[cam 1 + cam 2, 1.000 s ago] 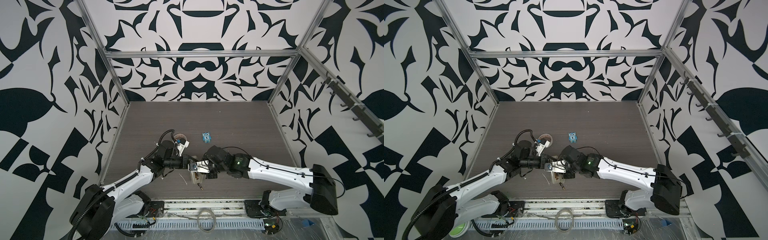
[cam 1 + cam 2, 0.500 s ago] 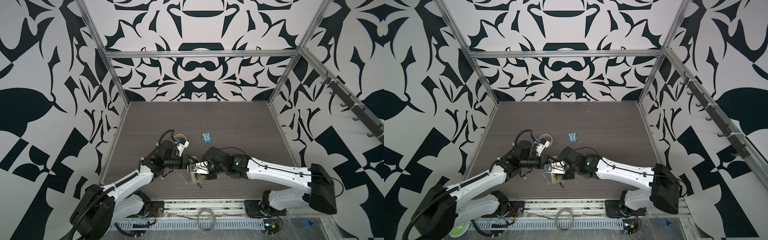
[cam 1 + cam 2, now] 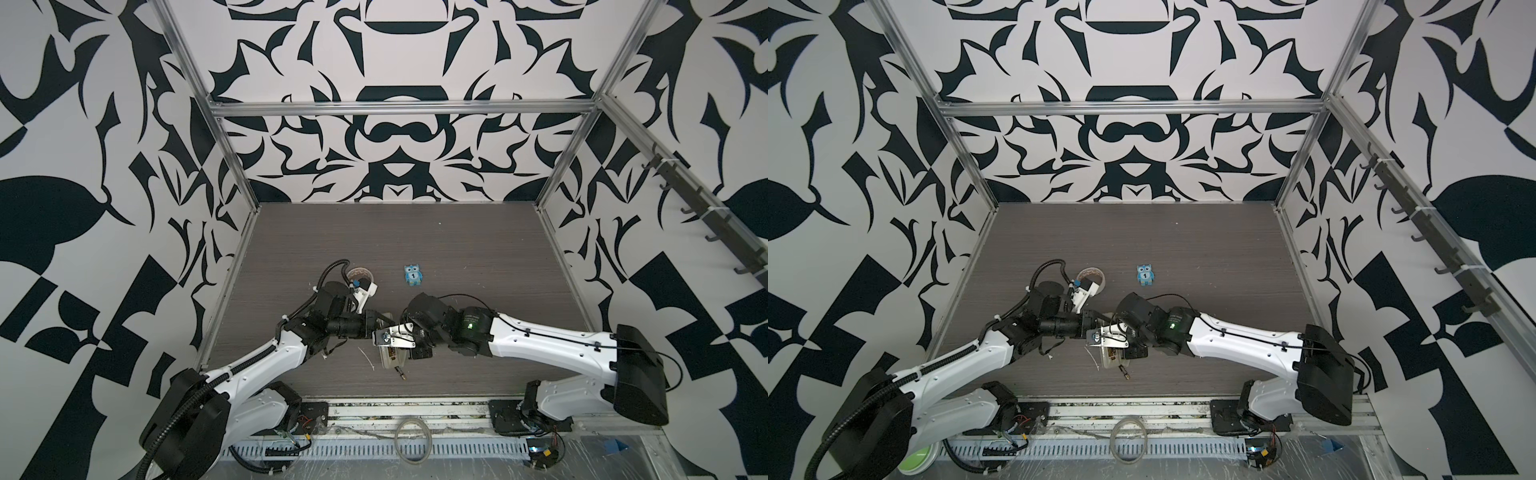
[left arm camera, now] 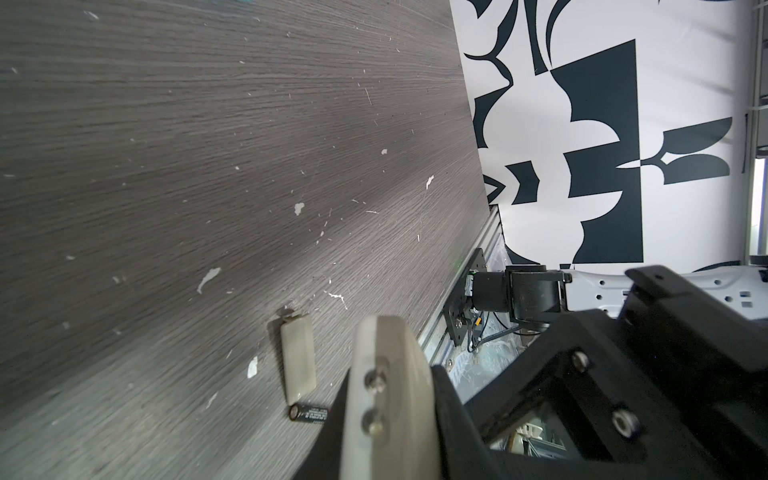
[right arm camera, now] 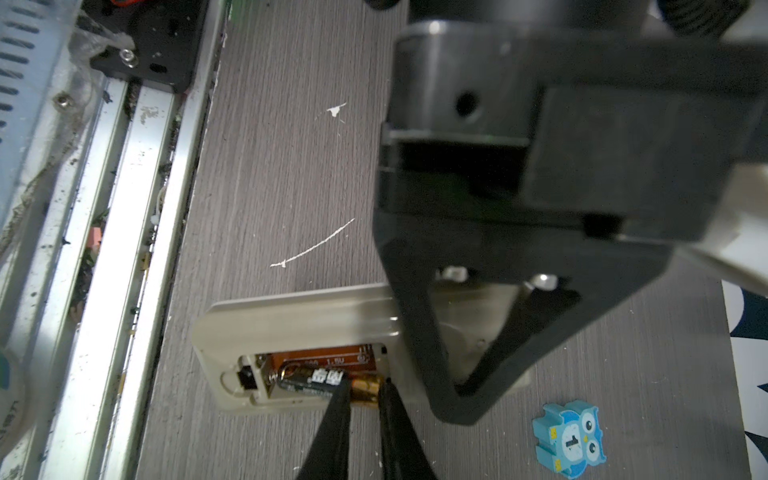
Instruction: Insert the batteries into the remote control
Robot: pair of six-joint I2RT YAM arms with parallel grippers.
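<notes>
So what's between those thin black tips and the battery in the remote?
Nothing: the right wrist view shows the right gripper with its tips at the gold end of the battery in the remote control.

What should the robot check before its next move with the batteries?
1. Remote control lies back up with its slot open: ok.
2. Left claw is clamped on the remote control's other end: ok.
3. First battery is inside the slot: ok.
4. First battery lies flat: cannot tell, because the right claw has its tips over the gold end.
5. Second battery lies loose on the table beside the slot cover, ready to pick up: ok.
6. Blue owl is clear of the work: ok.
</notes>
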